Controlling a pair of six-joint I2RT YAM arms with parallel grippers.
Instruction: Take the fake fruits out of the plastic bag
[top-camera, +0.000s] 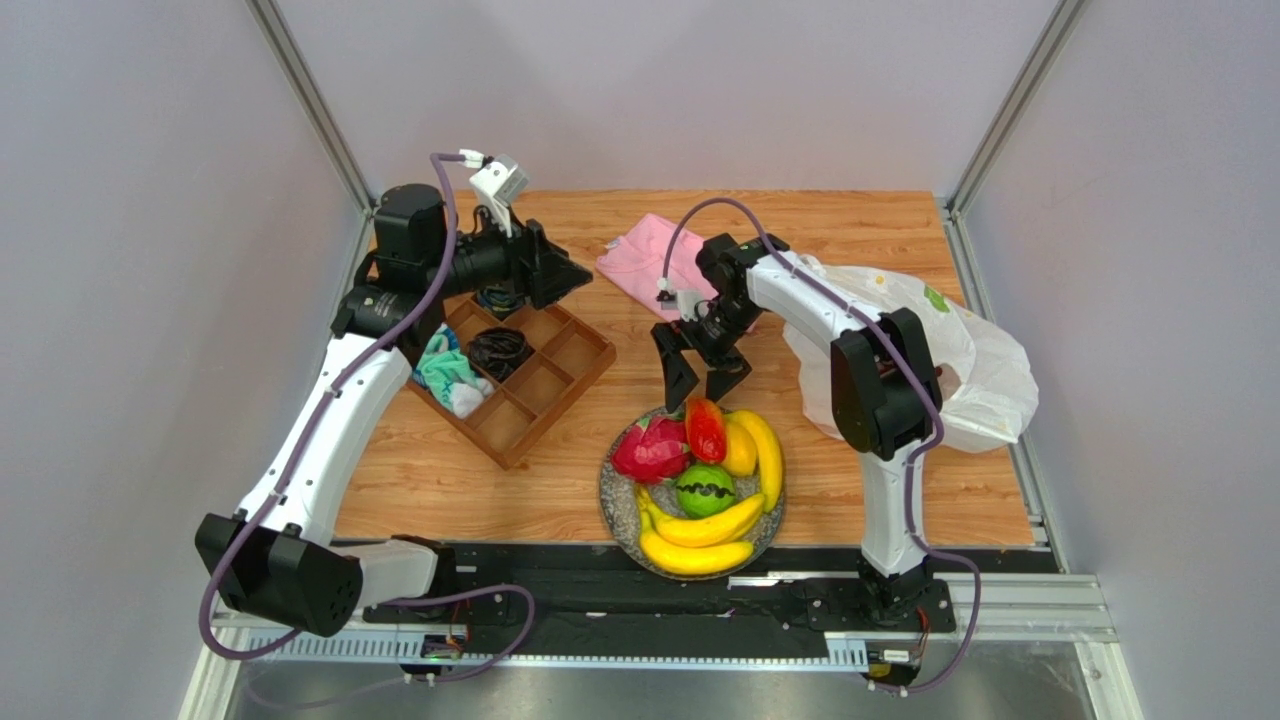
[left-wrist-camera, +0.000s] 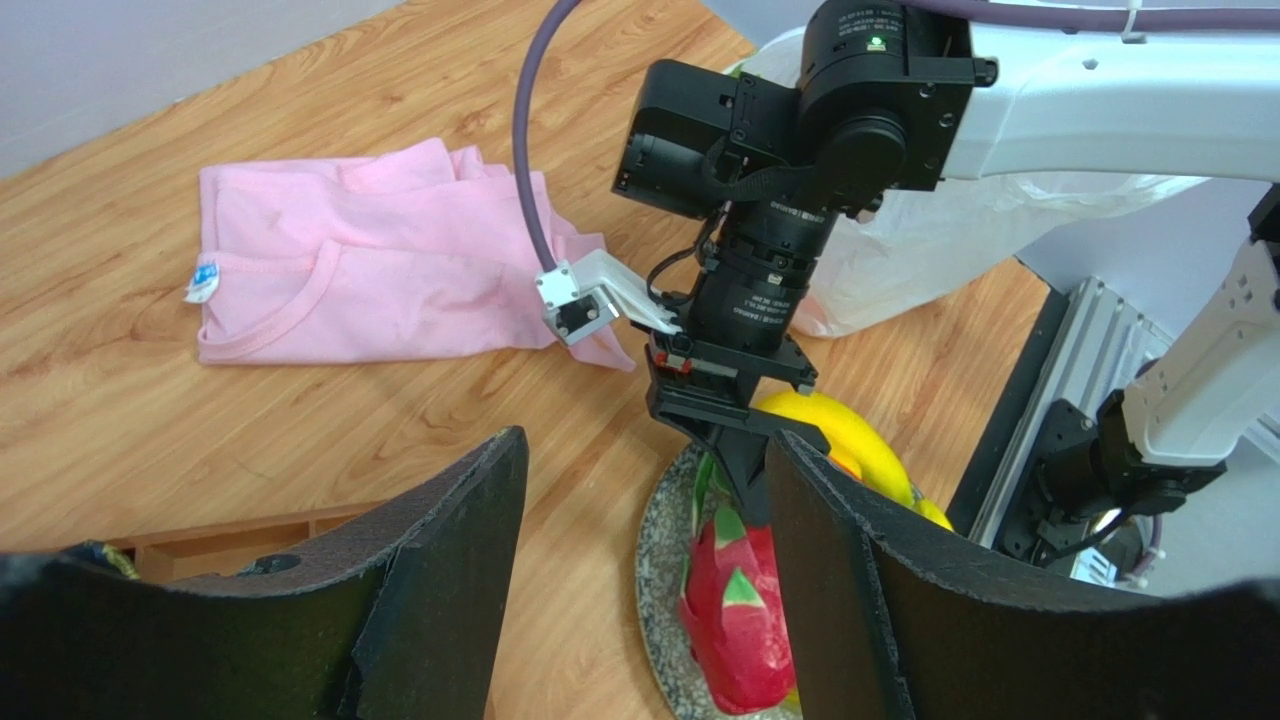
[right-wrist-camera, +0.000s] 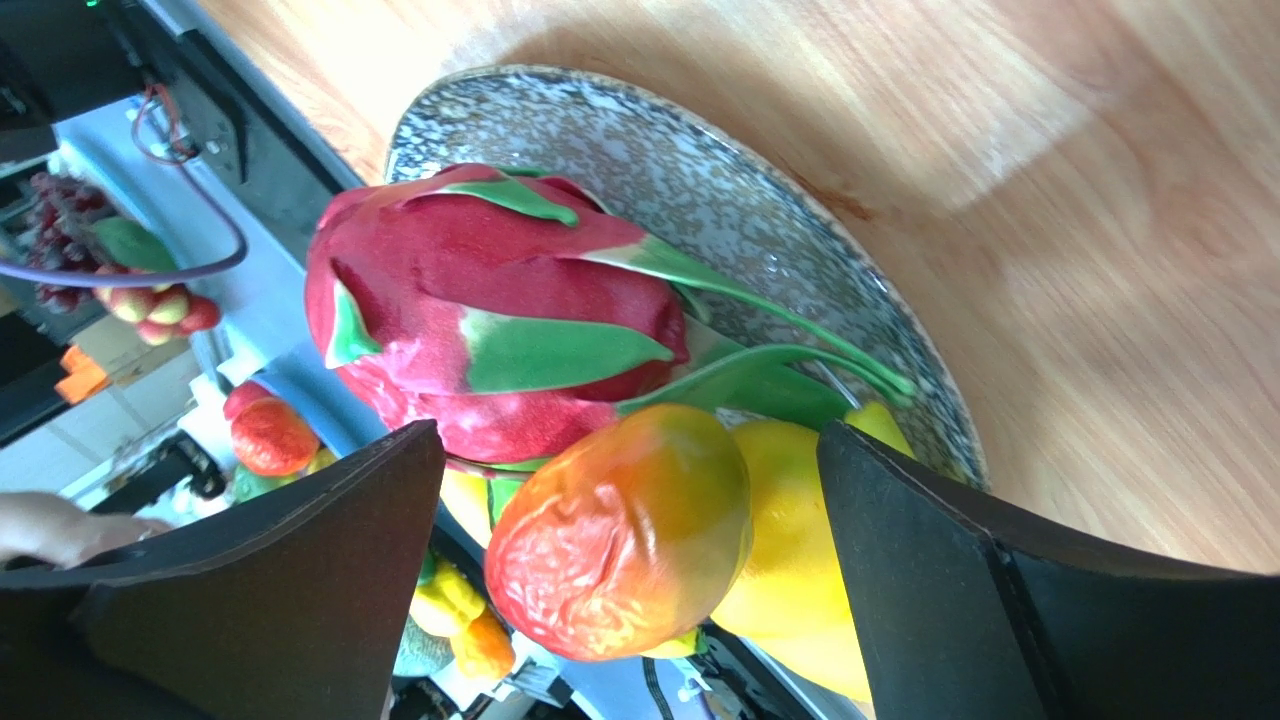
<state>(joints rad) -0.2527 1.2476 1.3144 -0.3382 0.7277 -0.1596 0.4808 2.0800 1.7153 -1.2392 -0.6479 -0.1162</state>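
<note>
The right claw (top-camera: 699, 378) gapes wide and empty. The red-orange fruit (top-camera: 706, 431) lies just at its 6 o'clock on the plate (top-camera: 607, 488). The bag (top-camera: 962, 360) lies at 3 o'clock on the counter (top-camera: 842, 225). The left claw (top-camera: 576, 278) stands parted, holding nothing.

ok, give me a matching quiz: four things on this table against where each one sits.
Things:
1 dragon fruit
2 pink cloth
3 plastic bag
4 wooden tray

Places:
a right side of the table
b on the plate
c left side
d far side, middle

Pairs: 1-b, 2-d, 3-a, 4-c
</note>
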